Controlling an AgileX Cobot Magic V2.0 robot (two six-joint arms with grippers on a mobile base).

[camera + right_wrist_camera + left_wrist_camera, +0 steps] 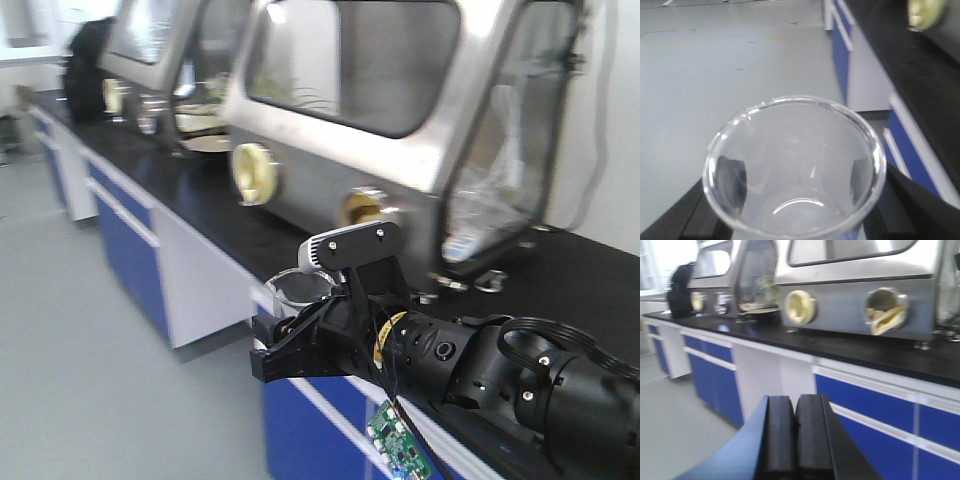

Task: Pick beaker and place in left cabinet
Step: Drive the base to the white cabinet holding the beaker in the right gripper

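The beaker (795,165) is clear glass. In the right wrist view I look down into its open mouth. My right gripper (797,212) is shut on it, with one black finger (692,212) on each side of the glass. In the front view the beaker's rim (298,287) shows above the right gripper (292,345), held in the air beside the bench front over the floor. My left gripper (795,412) is shut with its pads together and holds nothing. It points towards the bench drawers. The left cabinet is out of view.
A long bench with a black top (210,200) and blue drawers (715,380) runs along the right. Steel glove boxes (400,130) with yellow ports (800,307) stand on it. A black bag (680,290) is at the far end. Grey floor (715,75) lies to the left.
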